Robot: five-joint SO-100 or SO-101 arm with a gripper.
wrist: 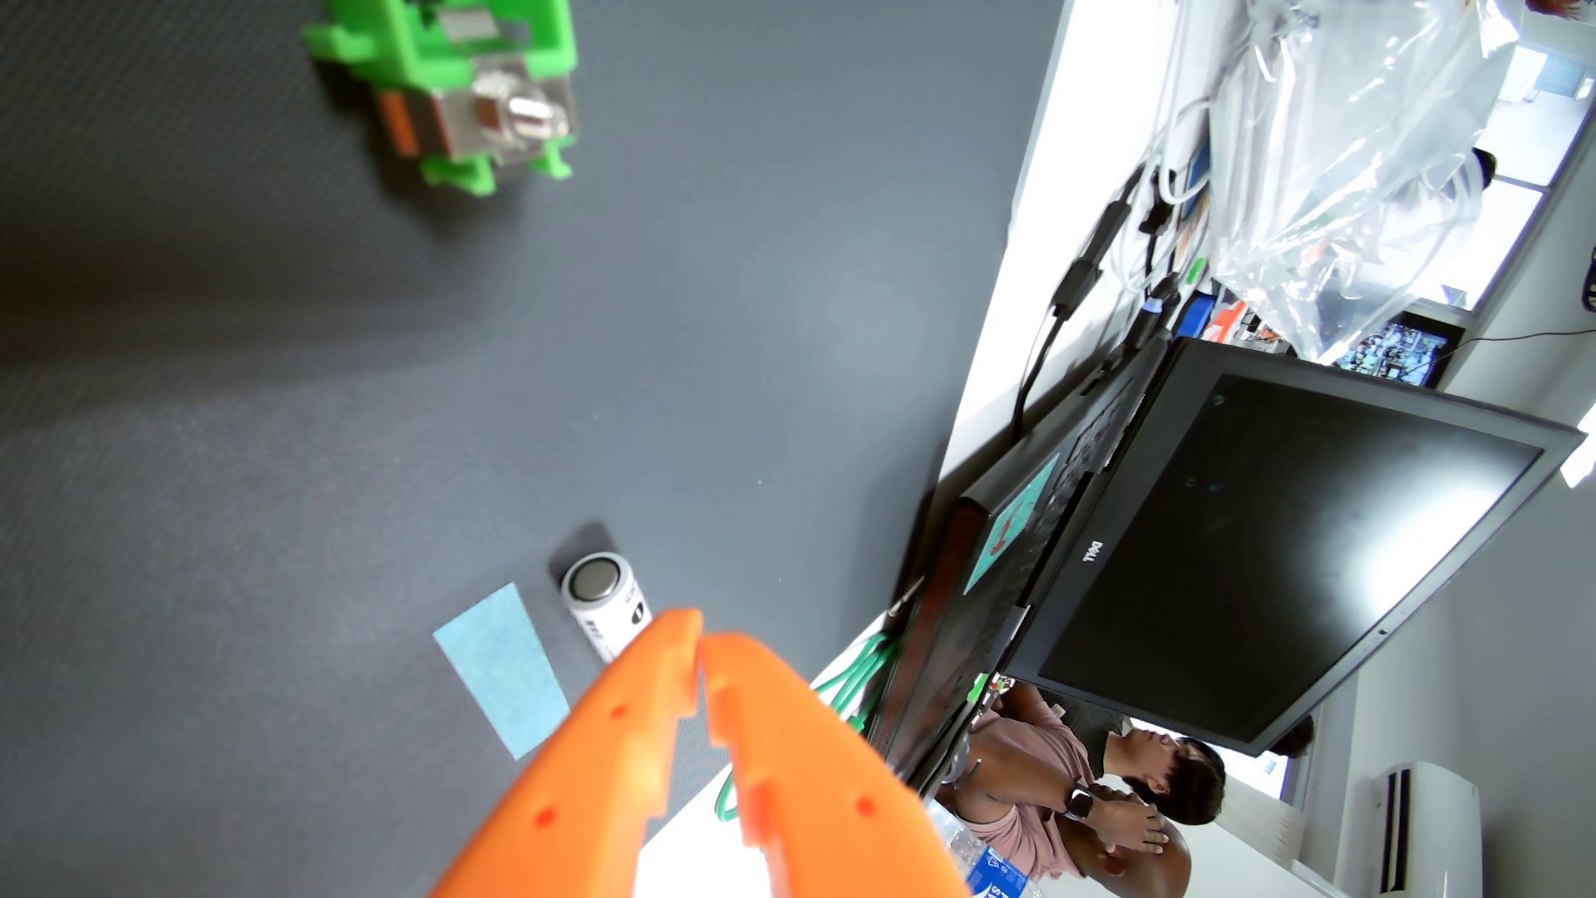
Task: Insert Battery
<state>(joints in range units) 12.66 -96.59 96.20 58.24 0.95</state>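
Dark grey mat (363, 414): battery (604, 604) lies loose before the closed, empty orange gripper (699, 637); green holder (458, 86) far off, unfilled.

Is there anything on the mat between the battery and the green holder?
No. In the wrist view, only bare dark mat lies between the battery and the green holder. The blue paper sits beside the battery, off that line.

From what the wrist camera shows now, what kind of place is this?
Probably an office or a lab workbench. A Dell laptop stands open beside the grey mat, cables trail behind it, and a person sits nearby.
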